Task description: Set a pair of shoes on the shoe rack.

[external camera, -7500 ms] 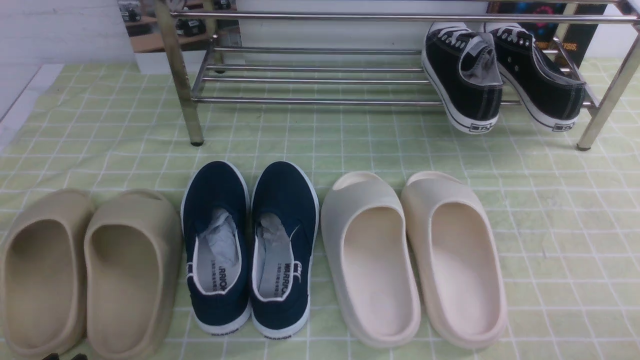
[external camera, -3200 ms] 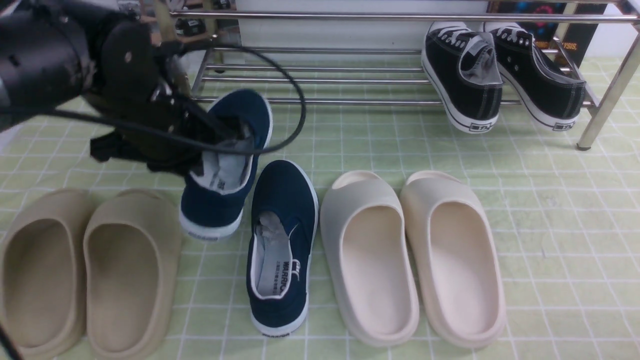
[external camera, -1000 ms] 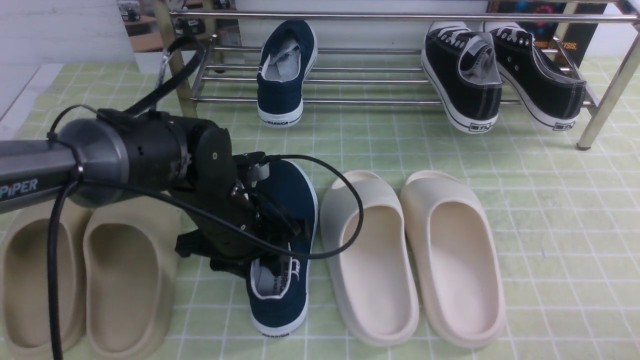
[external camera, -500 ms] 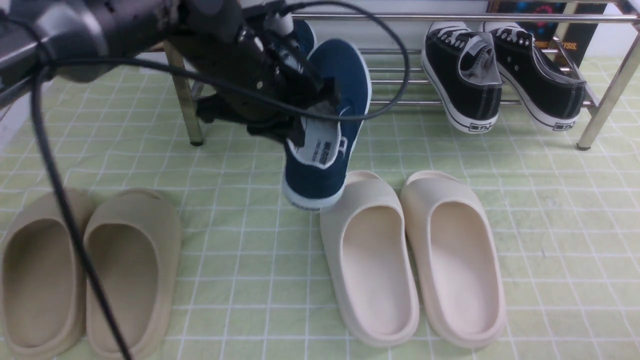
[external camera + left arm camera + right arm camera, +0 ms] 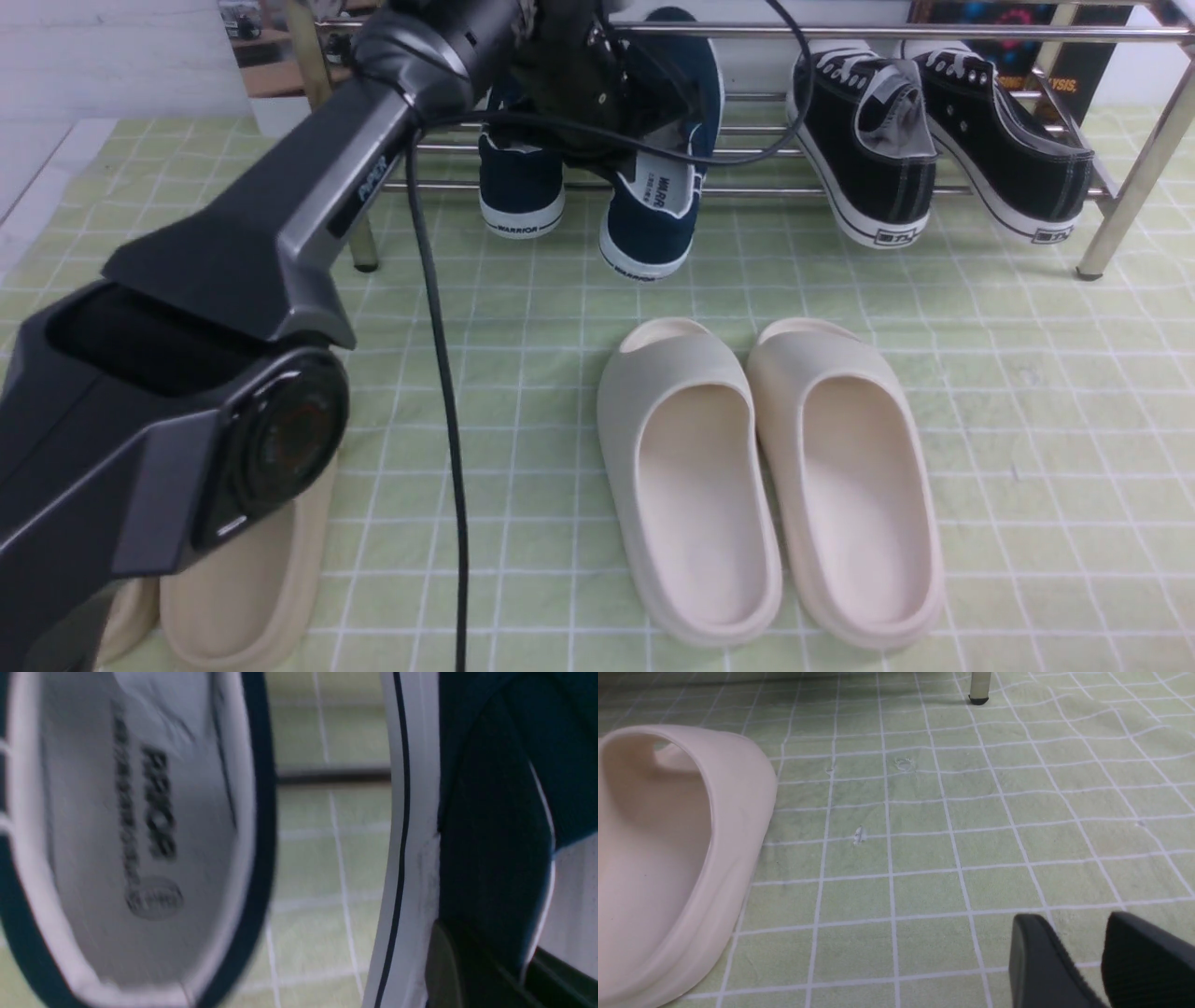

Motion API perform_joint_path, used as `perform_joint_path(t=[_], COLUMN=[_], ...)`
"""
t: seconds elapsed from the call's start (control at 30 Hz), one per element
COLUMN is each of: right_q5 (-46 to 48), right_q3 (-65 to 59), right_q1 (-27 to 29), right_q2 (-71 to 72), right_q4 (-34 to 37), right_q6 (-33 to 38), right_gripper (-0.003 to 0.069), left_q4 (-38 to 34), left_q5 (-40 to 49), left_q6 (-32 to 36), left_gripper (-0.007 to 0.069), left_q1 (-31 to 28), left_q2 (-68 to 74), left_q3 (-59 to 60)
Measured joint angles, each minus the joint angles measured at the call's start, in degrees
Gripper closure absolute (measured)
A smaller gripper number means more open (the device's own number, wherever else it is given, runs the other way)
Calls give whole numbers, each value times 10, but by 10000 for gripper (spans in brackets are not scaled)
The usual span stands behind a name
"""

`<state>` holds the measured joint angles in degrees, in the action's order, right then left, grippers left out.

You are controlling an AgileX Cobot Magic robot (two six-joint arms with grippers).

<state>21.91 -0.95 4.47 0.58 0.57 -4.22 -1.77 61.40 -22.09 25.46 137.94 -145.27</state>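
Observation:
The metal shoe rack [image 5: 747,190] stands at the back. One navy slip-on shoe [image 5: 521,187] rests on its lower rails, heel toward me. My left gripper [image 5: 653,131] is shut on the second navy shoe [image 5: 658,205], holding it by its side wall right of the first, heel hanging over the front rail. In the left wrist view the first shoe's insole [image 5: 140,835] is beside the held shoe [image 5: 490,812], whose wall sits between my fingers [image 5: 444,970]. My right gripper [image 5: 1083,938] hovers low over the mat, slightly open and empty.
A pair of black sneakers [image 5: 864,140] sits at the rack's right end. Two cream slippers [image 5: 691,485] lie mid-mat, one also in the right wrist view [image 5: 668,858]. A tan slipper [image 5: 243,579] lies front left, partly behind my left arm [image 5: 280,233].
My left gripper has carried the second navy shoe forward and to the right, from above the mat to the rack beside the first shoe. The left arm now stretches far out.

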Motion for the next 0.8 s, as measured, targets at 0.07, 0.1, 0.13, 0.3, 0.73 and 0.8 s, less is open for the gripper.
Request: perform_joint_path(t=[0.07, 0.1, 0.13, 0.3, 0.73, 0.8], right_q5=[0, 0, 0, 0, 0, 0], right_q3=[0, 0, 0, 0, 0, 0], right_q1=[0, 0, 0, 0, 0, 0], right_q2=[0, 0, 0, 0, 0, 0], right_q4=[0, 0, 0, 0, 0, 0], right_q6=[0, 0, 0, 0, 0, 0], right_gripper=[415, 415, 415, 415, 415, 415], left_q4=[12, 18, 18, 25, 44, 36], left_q5=[-16, -31, -43, -101, -53, -9], left_q6=[-3, -4, -4, -5, -31, 11], left_gripper=[627, 627, 627, 627, 256, 250], left_q1=[0, 0, 0, 0, -11, -9], left_q2=[11, 15, 18, 37, 13, -20], left_q3=[-12, -15, -16, -17, -23, -22])
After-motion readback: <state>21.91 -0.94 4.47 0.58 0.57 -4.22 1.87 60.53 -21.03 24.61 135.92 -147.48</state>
